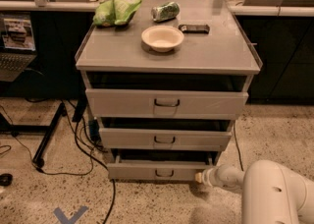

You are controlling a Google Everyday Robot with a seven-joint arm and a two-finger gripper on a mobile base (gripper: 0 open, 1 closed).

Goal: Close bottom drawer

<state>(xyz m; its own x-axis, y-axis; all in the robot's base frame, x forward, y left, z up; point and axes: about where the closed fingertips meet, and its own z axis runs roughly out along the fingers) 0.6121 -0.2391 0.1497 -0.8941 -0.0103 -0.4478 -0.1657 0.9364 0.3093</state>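
Leftward of tool [199, 177]: bottom drawer [142, 171], lowest of three, slightly pulled out, right end of its front just beside tool. Tool low, at drawer height, degree of opening impossible to tell. Rightward: white arm [274, 193].

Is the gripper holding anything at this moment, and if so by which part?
Nothing looks held. The gripper sits low at the right end of the bottom drawer front panel, well to the side of its handle, which is free.

Smooth pale plastic tool [198, 177] beside matt grey metal bottom drawer [142, 171].
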